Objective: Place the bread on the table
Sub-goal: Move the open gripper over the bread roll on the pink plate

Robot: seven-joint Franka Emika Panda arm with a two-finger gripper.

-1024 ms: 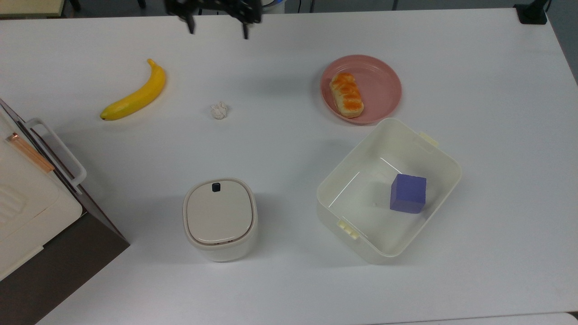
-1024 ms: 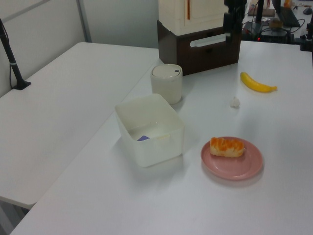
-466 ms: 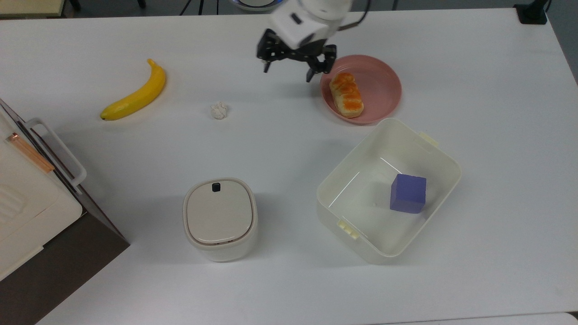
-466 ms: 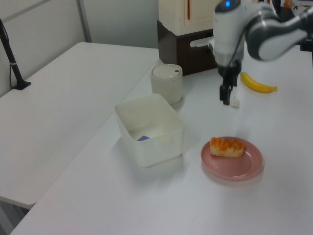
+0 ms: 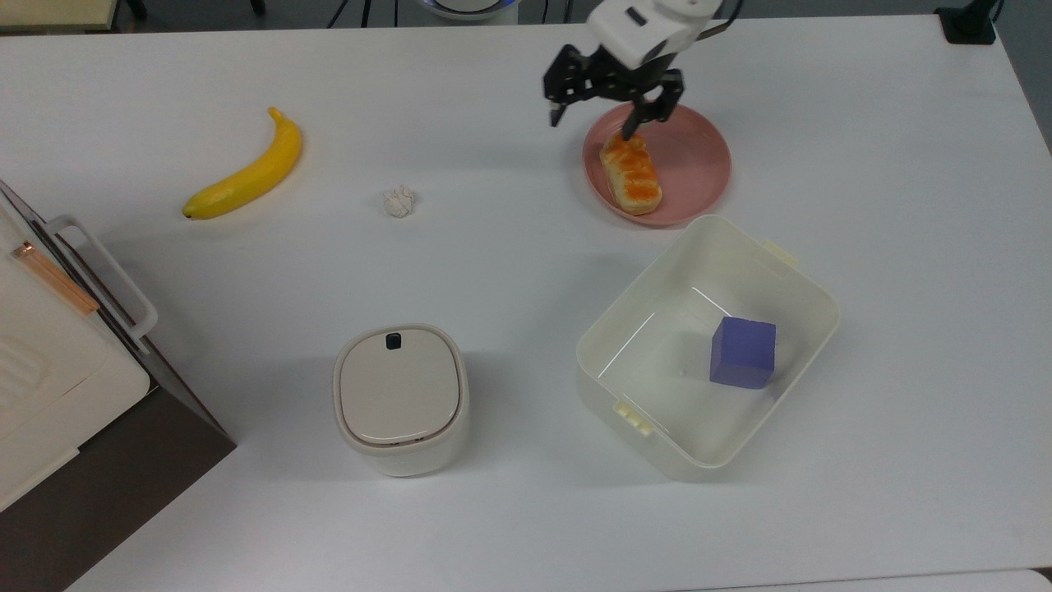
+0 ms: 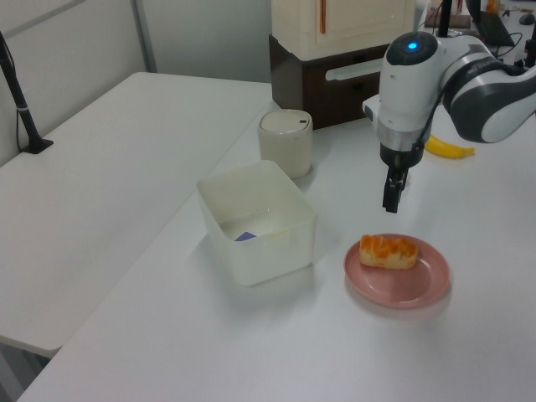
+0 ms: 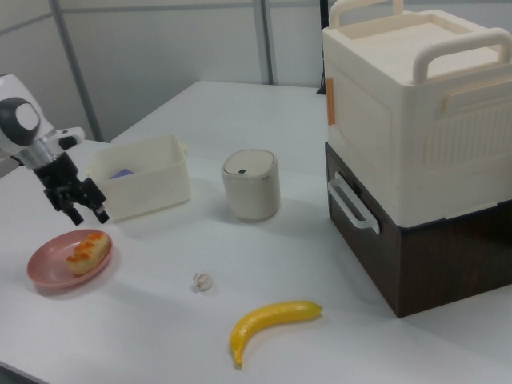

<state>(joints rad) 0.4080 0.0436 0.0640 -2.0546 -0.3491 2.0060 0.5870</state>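
Since 0.5 s ago the gripper (image 5: 593,122) has shifted toward the top view's right, from beside the pink plate (image 5: 699,160) to over its rim; nothing else has moved.

Nearest in the top view: lidded cream bin (image 5: 400,398) and open cream tub (image 5: 707,345), a purple block (image 5: 743,352) inside the tub. Brown-and-cream cabinet (image 5: 57,386) at the top view's lower left.

Mid-table: small white wad (image 5: 399,201); banana (image 5: 246,171) further to the top view's left. Bread (image 5: 630,173) lies on the pink plate, on the side toward the top view's left, not on the table (image 5: 904,247).

Farthest: gripper above the plate's far edge, fingers spread apart, holding nothing. One fingertip (image 5: 628,131) lines up with the bread's far end in the top view, but does not touch it. In the left view the gripper (image 6: 391,199) hangs clear above the bread (image 6: 388,251).
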